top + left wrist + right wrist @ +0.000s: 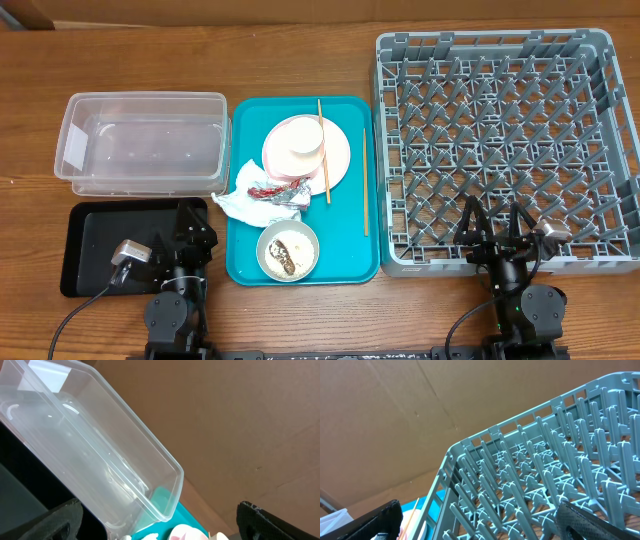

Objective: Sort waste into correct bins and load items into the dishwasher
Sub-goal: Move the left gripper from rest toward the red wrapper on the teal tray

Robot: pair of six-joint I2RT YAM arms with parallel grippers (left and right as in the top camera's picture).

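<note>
On the teal tray [245,255] lie a crumpled white napkin with foil and red scraps [262,195], a pale bowl [287,250] holding rice and a brown lump, and a pinkish-white plate [335,165] with a pale dish [298,140] on it. One chopstick [323,150] rests across the plate, another [365,180] by the tray's right edge. The clear tub [145,140] [90,445] and black tray [100,250] are at left, the grey dish rack [500,140] [545,475] at right. My left gripper [193,218] [159,510] hangs open over the black tray's right end. My right gripper [494,222] [480,512] hangs open over the rack's near edge.
Brown cardboard [240,420] stands behind the table. Bare wooden tabletop [300,50] runs along the far side and the near edge. The teal tray sits tight between the bins and the rack.
</note>
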